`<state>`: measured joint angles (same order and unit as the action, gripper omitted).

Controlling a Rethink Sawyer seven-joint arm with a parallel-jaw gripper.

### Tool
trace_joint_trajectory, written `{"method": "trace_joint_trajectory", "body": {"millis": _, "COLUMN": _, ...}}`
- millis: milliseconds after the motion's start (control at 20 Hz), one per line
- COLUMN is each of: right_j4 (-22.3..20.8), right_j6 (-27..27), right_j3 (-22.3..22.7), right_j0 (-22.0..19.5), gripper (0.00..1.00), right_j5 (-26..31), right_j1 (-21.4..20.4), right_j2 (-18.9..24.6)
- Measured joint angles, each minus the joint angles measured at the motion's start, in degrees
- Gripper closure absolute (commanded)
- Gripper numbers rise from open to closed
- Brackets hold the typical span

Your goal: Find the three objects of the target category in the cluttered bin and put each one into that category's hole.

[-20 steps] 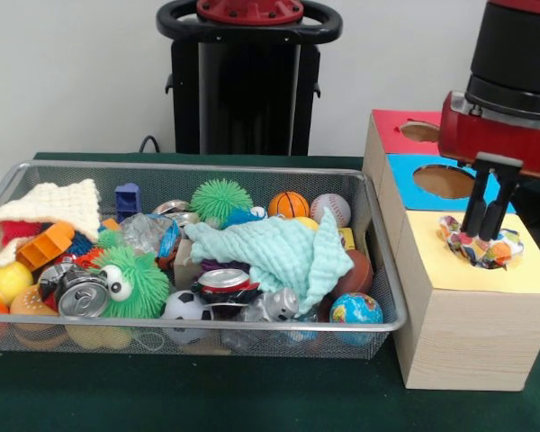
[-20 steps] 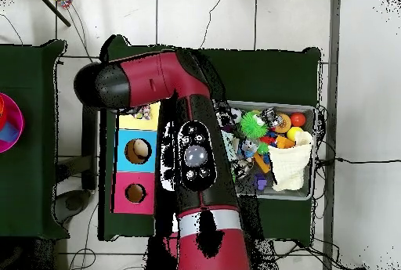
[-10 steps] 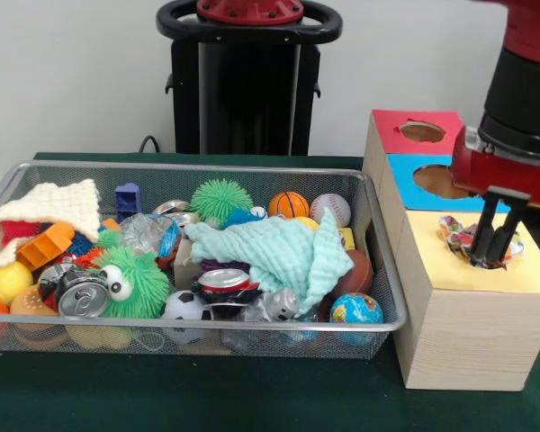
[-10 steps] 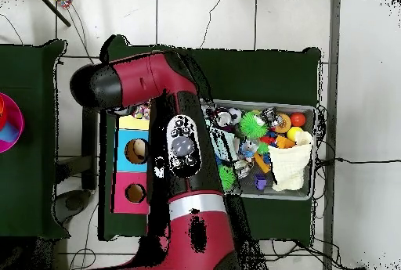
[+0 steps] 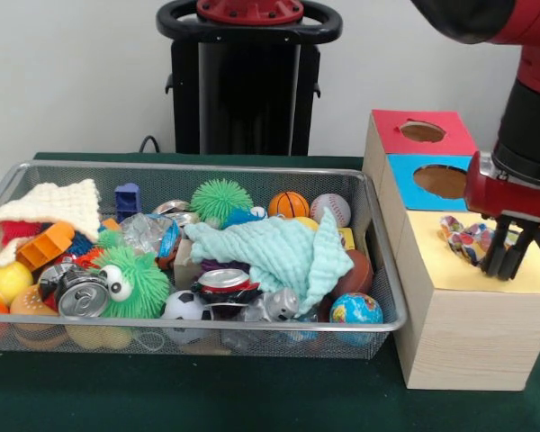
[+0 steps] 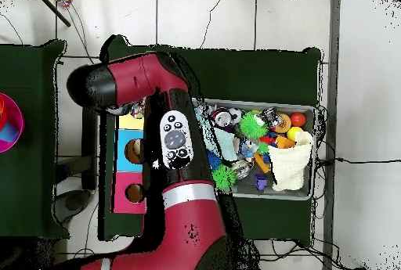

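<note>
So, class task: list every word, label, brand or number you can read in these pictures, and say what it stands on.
Readable text: none.
Crushed can in the wire bin: red print, too blurred to read.
Crumpled wrapper at the yellow box top, beside the claw: coloured print, no legible letters.
Globe ball: map pattern only, no words to make out.

A crumpled wrapper [image 5: 469, 239], printed red, blue, yellow and white, lies in the hole [image 5: 482, 253] of the yellow-topped box, right of the heaped wire-mesh basket [image 5: 384, 270].
</note>
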<state>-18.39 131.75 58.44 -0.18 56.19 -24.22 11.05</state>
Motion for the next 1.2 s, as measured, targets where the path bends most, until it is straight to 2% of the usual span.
{"method": "trace_joint_trajectory", "body": {"millis": 150, "right_j4": -0.1, "right_j6": 0.0, "right_j3": -0.5, "right_j0": 0.1, "gripper": 1.00, "right_j5": 1.2, "right_j1": 0.3, "right_j2": 0.4}}
{"method": "trace_joint_trajectory", "body": {"millis": 700, "right_j4": -0.4, "right_j6": 0.0, "right_j3": -1.8, "right_j0": 0.0, "gripper": 1.00, "right_j5": 11.3, "right_j1": 0.3, "right_j2": 2.2}}
{"method": "trace_joint_trajectory", "body": {"millis": 1200, "right_j4": -0.8, "right_j6": -0.4, "right_j3": -3.2, "right_j0": 0.0, "gripper": 1.00, "right_j5": 12.9, "right_j1": 0.6, "right_j2": 2.5}}
